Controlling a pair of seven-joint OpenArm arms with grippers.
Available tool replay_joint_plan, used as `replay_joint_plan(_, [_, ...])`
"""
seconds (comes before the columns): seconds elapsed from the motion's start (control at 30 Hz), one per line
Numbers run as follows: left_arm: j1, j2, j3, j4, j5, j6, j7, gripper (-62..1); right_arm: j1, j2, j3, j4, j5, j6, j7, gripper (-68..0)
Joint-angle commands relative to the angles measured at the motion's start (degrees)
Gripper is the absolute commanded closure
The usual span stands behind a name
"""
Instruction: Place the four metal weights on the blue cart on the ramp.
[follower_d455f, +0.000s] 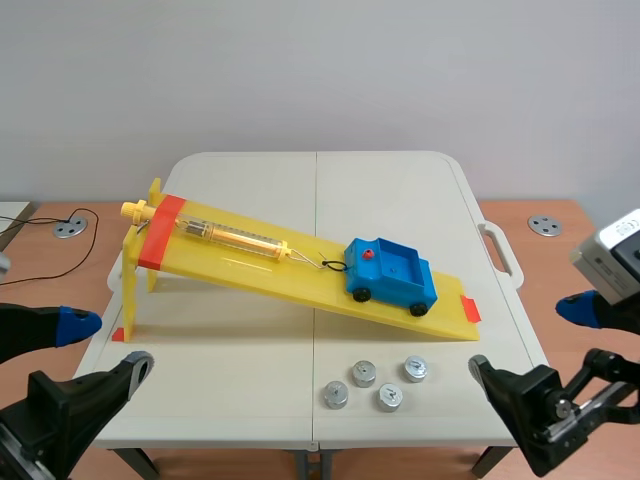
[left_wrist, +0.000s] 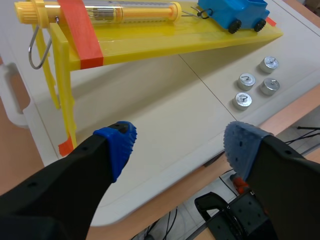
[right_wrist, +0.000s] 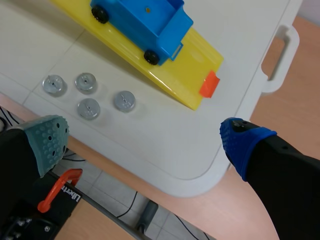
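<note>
Right now the four metal weights sit loose on the white tabletop. They are clustered near its front edge, just in front of the low end of the yellow ramp, close together but not touching one another. The blue cart stands on the ramp near that low end. Its nose faces uphill, joined by a small black loop to the hook of a clear tube that lies along the slope. The left end effector hovers near the tabletop's front left corner, its fingers half closed with nothing between them. The right end effector hangs by the front right corner, fingers spread wide and holding nothing, with the weights ahead of it.
</note>
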Motion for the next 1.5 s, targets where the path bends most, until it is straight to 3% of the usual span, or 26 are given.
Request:
replay_joint_plan(0.0, [-0.5, 1.5, -1.0, 4.3, -4.2, -2.1, -5.9, -33.8, 3.2, 0.0, -1.0, 2.2, 2.0, -1.0, 5.5, -62.3])
replay_joint_plan(0.2, [-0.7, 3.4, -1.0, 4.3, -4.2, -2.1, -4.5, -15.6, 5.4, -2.8, -5.2, 1.8, 1.9, -1.0, 4.8, -59.1])
replay_joint_plan(0.4, [-3.5, 5.7, -1.0, 4.0, -4.2, -2.1, 0.8, -3.2, 8.2, -6.0, -8.3, -2.3, 1.8, -1.0, 2.4, -51.6])
replay_joint_plan(0.63, [-4.8, 8.3, -0.9, 3.9, -4.2, -2.1, 2.0, -2.6, 12.1, -9.0, -11.3, -6.1, -0.9, -0.3, 2.4, -39.6])
replay_joint_plan(0.9, [-5.1, 9.1, -0.9, 3.9, -4.2, -2.1, 2.0, -2.6, 17.2, -12.0, -16.5, -11.8, -1.2, -0.4, 2.6, -39.5])
replay_joint_plan(1.17, [-5.1, 9.1, -0.9, 3.9, -4.2, -2.1, 2.0, -2.6, 20.5, -15.0, -20.9, -15.1, -10.7, -0.8, 3.1, -39.5])
replay_joint_plan(1.47, [-5.1, 9.1, -0.9, 3.9, -4.2, -2.1, 2.0, -2.6, 23.3, -16.0, -25.5, -19.0, -15.3, -3.1, 4.8, -39.4])
